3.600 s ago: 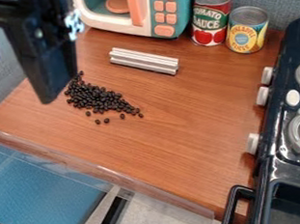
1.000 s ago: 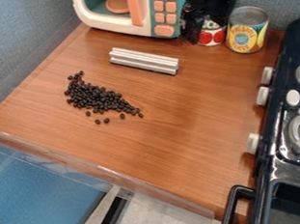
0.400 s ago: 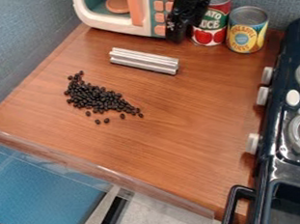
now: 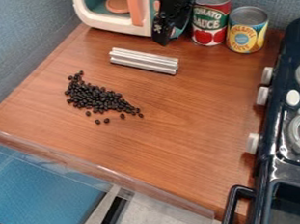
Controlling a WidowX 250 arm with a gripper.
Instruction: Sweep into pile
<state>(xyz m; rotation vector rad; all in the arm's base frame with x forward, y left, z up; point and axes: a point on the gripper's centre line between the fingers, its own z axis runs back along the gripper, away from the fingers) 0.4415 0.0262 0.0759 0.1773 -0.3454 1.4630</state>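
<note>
Wood counter (image 4: 185, 116) | dark beans (image 4: 97, 98) (loose heap) | well apart from fingers (image 4: 163, 31)

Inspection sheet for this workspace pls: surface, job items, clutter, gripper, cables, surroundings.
surface: brown wood-look counter, beans on its left part
beans: dark, in one elongated patch slanting down to the right; a few strays along its lower side
bar: silver-grey, ridged, lying flat beyond the beans, apart from them
clutter: red-labelled can and yellow-labelled can upright at the back; toy microwave left of them
gripper: black, in front of the microwave's right side
cables: nothing seen
surroundings: black toy stove along the right, blue-grey wall behind
</note>
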